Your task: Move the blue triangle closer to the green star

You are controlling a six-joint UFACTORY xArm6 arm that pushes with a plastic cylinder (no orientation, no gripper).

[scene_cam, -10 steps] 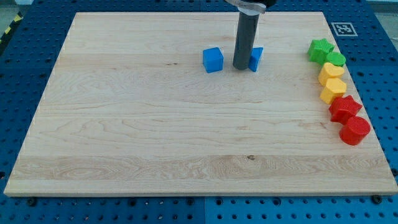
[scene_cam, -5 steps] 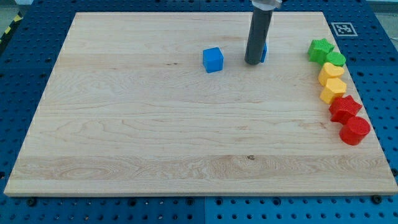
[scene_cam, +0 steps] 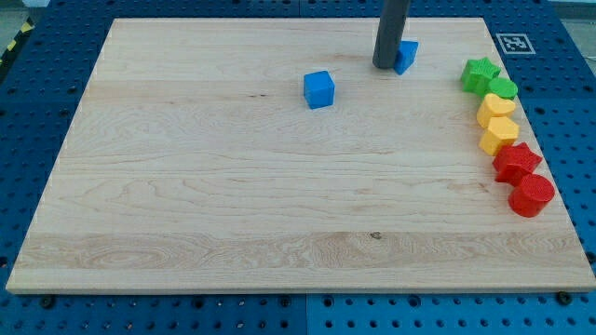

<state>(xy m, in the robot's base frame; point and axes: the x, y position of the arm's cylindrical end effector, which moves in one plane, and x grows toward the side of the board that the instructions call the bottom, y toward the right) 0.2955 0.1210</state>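
My tip [scene_cam: 384,66] is sitting against the left side of the blue triangle [scene_cam: 406,57] in the upper right of the frame, placed so a push sends it rightward toward the green star [scene_cam: 480,73]. The star is waiting at the surface's [scene_cam: 233,205] right edge, apart from the triangle. There are no fingers, so nothing is being grasped.

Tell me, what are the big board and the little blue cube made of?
The board looks like pale wood: you can see long grain lines and a small dark knot, with a dull, unshiny finish. The blue cube is harder to tell; its even, bright colour and smooth faces suggest painted wood or plastic.
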